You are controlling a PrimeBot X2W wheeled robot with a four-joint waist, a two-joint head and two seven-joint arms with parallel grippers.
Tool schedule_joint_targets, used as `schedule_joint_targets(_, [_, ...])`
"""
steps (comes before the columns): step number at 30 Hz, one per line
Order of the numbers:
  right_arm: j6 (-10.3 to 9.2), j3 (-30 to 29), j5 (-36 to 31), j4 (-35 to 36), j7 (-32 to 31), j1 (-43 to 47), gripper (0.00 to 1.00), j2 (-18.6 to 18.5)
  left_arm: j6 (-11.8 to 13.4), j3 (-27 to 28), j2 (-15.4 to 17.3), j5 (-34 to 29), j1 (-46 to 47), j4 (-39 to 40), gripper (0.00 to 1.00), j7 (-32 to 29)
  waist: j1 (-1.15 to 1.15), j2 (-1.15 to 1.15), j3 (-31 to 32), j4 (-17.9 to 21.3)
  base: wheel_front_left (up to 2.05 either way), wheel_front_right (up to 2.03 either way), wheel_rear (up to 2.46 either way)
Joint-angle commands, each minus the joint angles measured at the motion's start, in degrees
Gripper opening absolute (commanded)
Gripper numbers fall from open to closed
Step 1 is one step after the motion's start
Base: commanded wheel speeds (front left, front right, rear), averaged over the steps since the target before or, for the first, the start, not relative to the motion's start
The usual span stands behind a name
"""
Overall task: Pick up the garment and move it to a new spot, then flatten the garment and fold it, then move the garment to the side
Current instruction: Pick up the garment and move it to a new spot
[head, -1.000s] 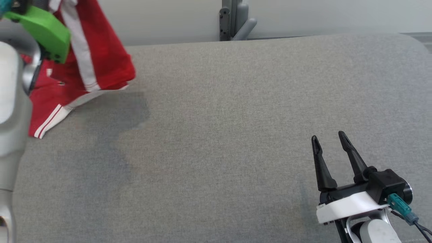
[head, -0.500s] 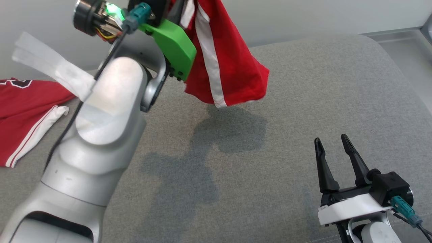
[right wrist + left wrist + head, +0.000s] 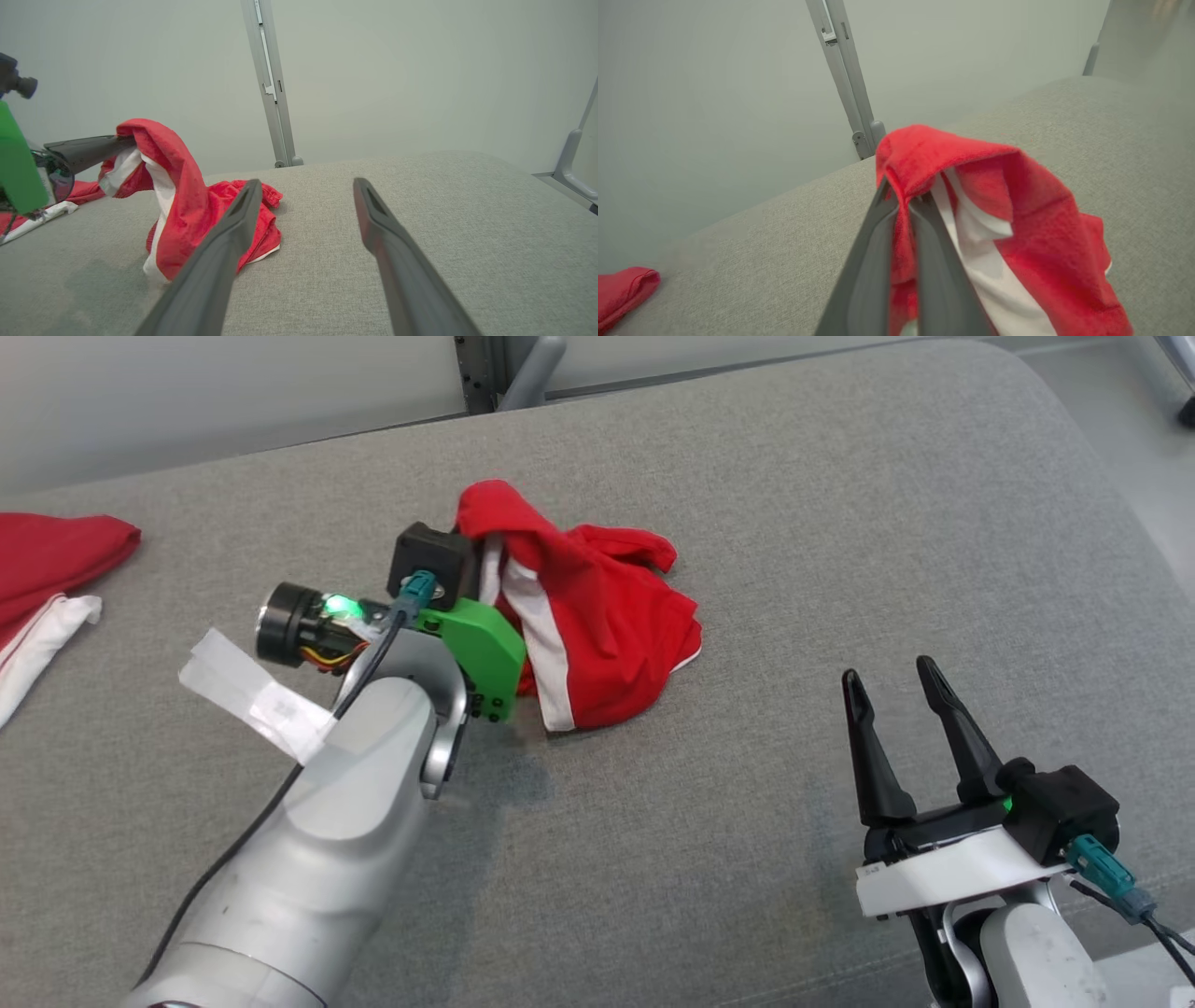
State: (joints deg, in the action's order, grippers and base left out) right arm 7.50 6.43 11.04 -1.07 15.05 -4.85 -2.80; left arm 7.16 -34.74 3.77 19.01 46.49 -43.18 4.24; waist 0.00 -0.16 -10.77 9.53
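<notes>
Left gripper (image 3: 903, 198) is clamped on a fold of the red, white-striped garment (image 3: 607, 635). The garment's lower part is bunched on the grey fabric worktop (image 3: 840, 523) at frame centre. Right gripper (image 3: 889, 670), lower right, has its jaws spread and holds nothing, well apart from the garment. A second red garment (image 3: 56, 546) lies at the left edge.

From my station I see a wide grey upholstered surface (image 3: 840, 523), woven in texture, with a rounded far right corner. Behind it stands a plain pale wall (image 3: 420, 70). A grey metal upright (image 3: 270, 88) rises against that wall, just beyond the surface's far edge. A curved grey rail (image 3: 571, 149) sits off to the right. The light is soft and even.
</notes>
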Motion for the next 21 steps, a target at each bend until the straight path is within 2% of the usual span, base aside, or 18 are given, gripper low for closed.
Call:
schedule_joint_targets(1, [-0.01,0.0,0.6,0.1,0.2,-0.9,1.0,-0.2,1.3,0.6,1.4,-0.6,1.2,-1.8,0.0,1.1,0.0,0.16,-3.0,2.4,0.0,0.0,0.0])
schedule_joint_targets(4, [-0.01,-0.3,0.7,0.0,0.2,-1.5,1.0,-0.1,2.6,1.3,1.9,-0.3,1.8,-6.6,0.0,2.3,0.0,0.16,-4.4,3.5,0.0,0.0,0.0])
schedule_joint_targets(12, [-0.01,-1.0,0.8,-0.3,0.2,-2.4,1.0,-0.1,3.1,3.3,3.0,1.4,3.8,-16.1,0.0,4.4,0.0,0.16,-5.7,5.1,0.0,0.0,0.0])
schedule_joint_targets(13, [-0.01,-1.1,0.8,-0.3,0.2,-2.4,1.0,-0.1,2.8,3.4,3.1,1.5,4.0,-16.9,0.12,4.8,0.0,0.16,-5.7,5.1,0.0,0.0,0.0])
schedule_joint_targets(14, [-0.01,-1.2,0.8,-0.3,0.2,-2.4,1.0,-0.1,2.6,3.4,3.1,1.7,4.2,-17.7,0.38,5.3,0.0,0.16,-5.6,5.0,0.0,0.0,0.0])
schedule_joint_targets(15, [-0.01,-1.3,0.8,-0.3,0.2,-2.3,1.0,-0.1,2.4,3.4,3.0,1.9,4.4,-18.3,0.87,5.7,0.0,0.16,-5.6,4.9,0.0,0.0,0.0])
schedule_joint_targets(16, [-0.01,-1.5,0.8,-0.3,0.2,-2.2,1.0,-0.1,2.1,3.4,2.9,2.0,4.4,-19.0,1.0,6.0,0.0,0.16,-5.4,4.7,0.0,0.0,0.0])
schedule_joint_targets(21, [-0.01,-2.0,0.5,-0.6,0.2,-1.7,1.0,-0.1,1.5,3.3,2.2,2.5,4.6,-20.6,1.0,7.9,0.0,0.16,-4.4,3.4,0.0,0.0,0.0])
